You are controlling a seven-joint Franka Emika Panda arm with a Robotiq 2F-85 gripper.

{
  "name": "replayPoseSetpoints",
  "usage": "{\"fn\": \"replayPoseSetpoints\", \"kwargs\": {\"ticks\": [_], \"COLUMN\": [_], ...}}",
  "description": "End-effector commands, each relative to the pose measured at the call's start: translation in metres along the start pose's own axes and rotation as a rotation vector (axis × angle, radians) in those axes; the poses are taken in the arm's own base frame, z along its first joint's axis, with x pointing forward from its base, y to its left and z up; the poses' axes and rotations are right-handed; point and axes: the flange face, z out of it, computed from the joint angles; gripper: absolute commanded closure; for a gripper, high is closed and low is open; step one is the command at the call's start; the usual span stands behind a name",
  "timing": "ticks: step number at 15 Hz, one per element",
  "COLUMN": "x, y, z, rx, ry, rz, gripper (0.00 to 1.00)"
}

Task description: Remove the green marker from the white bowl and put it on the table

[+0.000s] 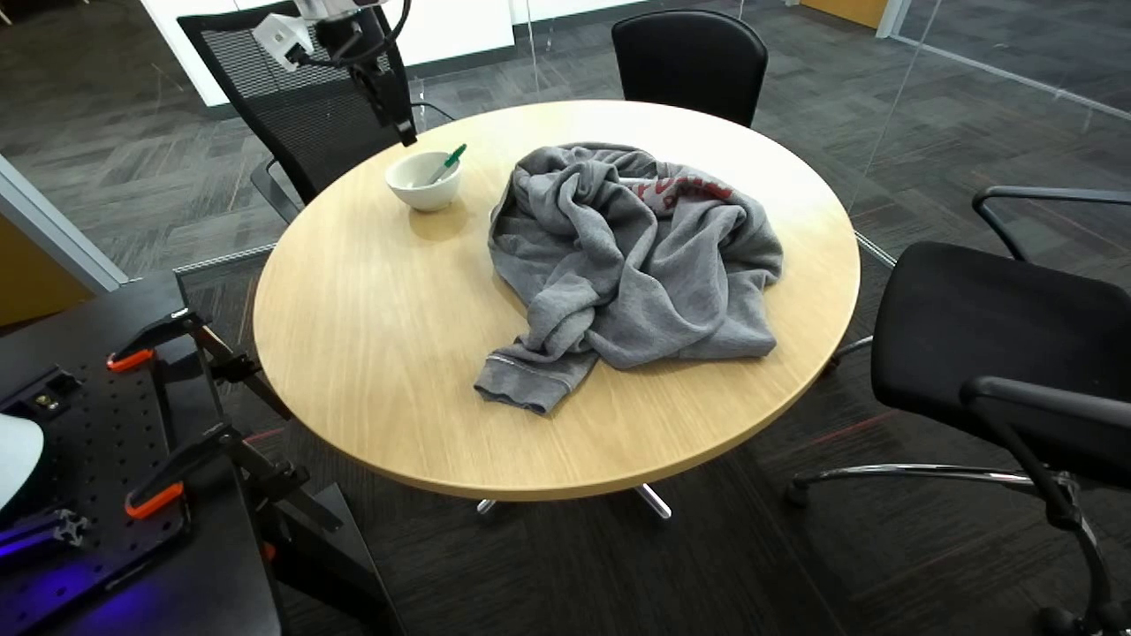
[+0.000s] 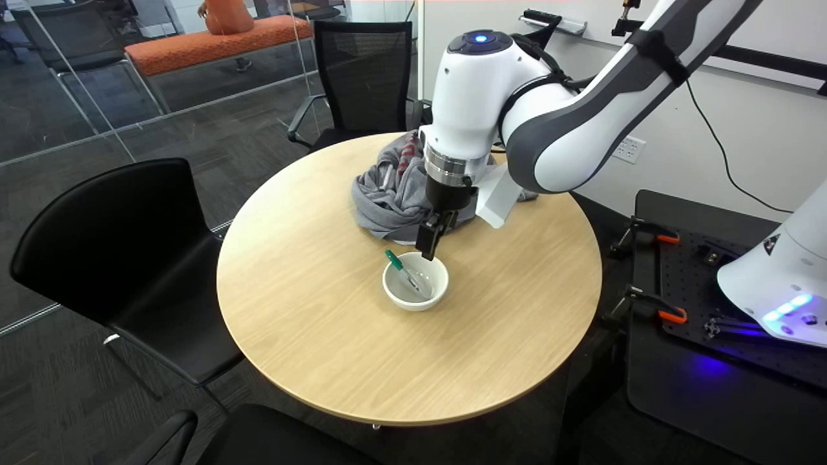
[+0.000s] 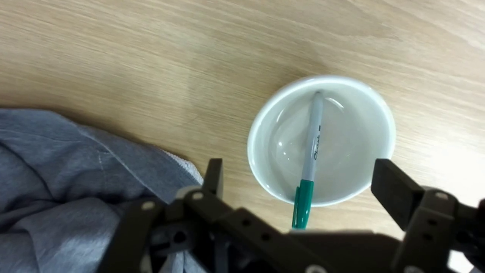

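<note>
Jaws spread wide and empty, the gripper [image 3: 298, 177] hung near the white bowl [image 3: 354, 151], where the green marker [image 3: 311, 151] leaned with its cap past the rim, so brushing that rim during a descent might tip the bowl.

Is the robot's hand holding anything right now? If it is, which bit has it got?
Nothing is held. The gripper is open, and the marker leans in the bowl with its green cap sticking out.

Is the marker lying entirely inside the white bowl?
No, in the wrist view the green marker lies only partly in the white bowl, its green cap jutting out over the rim.
</note>
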Motion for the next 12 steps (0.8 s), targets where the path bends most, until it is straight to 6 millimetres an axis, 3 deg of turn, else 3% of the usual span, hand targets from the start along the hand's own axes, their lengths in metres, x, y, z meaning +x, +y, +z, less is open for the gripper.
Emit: {"fn": "replayPoseSetpoints", "kwargs": {"ticks": [1,6,12], "x": [-0.001,-0.004,-0.009], "y": [-0.005,-0.015,-0.034], "z": [-0.003,0.005,0.03], "rx": [0.006,-0.02,-0.027], "ry": [0.032,0.019,-0.004], "rz": [0.014,0.09,0.095], "gripper": [0.0,0.0,0.0]}}
